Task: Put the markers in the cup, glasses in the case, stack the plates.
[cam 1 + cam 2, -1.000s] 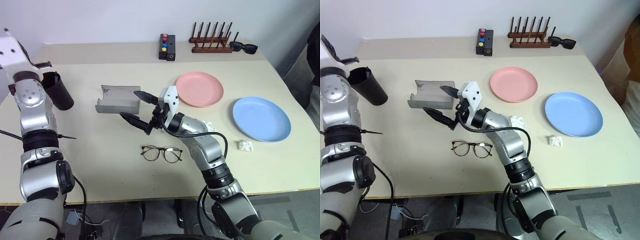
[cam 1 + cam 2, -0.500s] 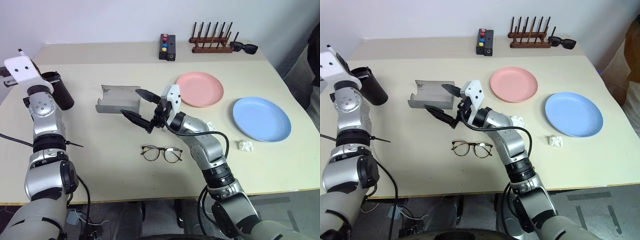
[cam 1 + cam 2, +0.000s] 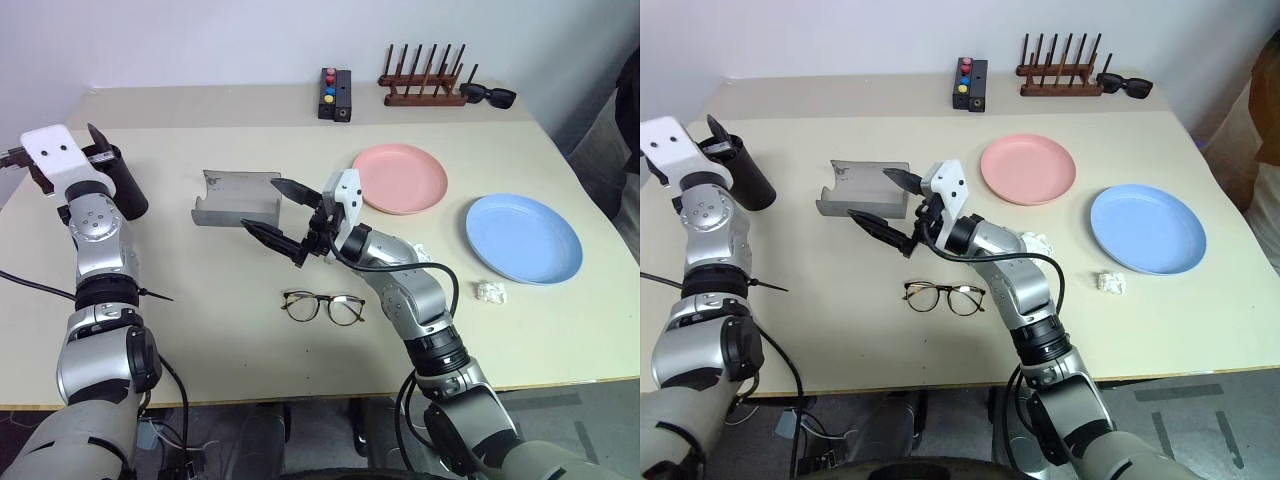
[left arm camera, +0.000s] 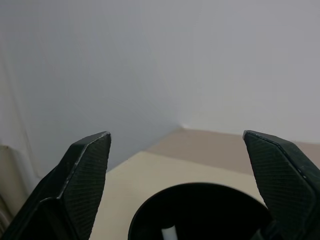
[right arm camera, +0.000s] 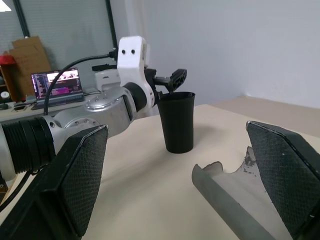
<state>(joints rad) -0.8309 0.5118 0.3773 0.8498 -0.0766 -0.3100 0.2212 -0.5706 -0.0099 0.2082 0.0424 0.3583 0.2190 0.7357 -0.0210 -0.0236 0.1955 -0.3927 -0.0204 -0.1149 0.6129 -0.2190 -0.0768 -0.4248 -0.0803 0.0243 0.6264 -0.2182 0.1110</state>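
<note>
Two grippers spread wide, empty: left gripper (image 4: pixel 185 190) poised right over smooth dark tapered cup (image 5: pixel 177 121), right gripper (image 3: pixel 272 212) hovering beside matte grey case (image 3: pixel 235 199).

Office or lab, laptop (image 5: pixel 56 85), cardboard boxes (image 5: pixel 26 56)

Bare table (image 3: pixel 210 300) is lying open before the glasses (image 3: pixel 323 307); the right gripper (image 3: pixel 270 213) is hanging seemingly just over the case's (image 3: pixel 236 198) near edge.
</note>
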